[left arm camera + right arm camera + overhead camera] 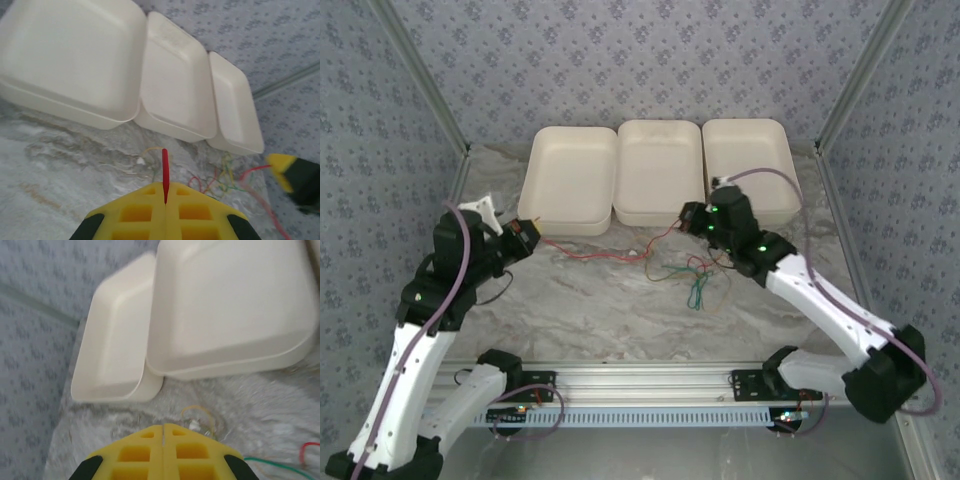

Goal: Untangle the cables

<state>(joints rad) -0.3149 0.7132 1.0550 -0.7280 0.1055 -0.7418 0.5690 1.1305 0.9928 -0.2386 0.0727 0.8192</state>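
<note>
The cables lie as a loose knot of red, olive and green wires (698,278) on the marble table, in front of the trays. My left gripper (527,233) is shut on one red cable (165,167), which sticks up from between its yellow pads (135,212). That red cable (595,252) runs right across the table and rises to my right gripper (690,218), whose jaws are closed. The left wrist view has the knot (225,177) and a red strand reaching the right gripper (292,175). The right wrist view has an olive loop (200,412) and a green wire (270,462) beyond the right gripper (163,429).
Three white trays stand side by side at the back: left (570,180), middle (658,172) and right (748,165). Patterned walls close in the table on three sides. An aluminium rail (640,385) runs along the near edge between the arm bases.
</note>
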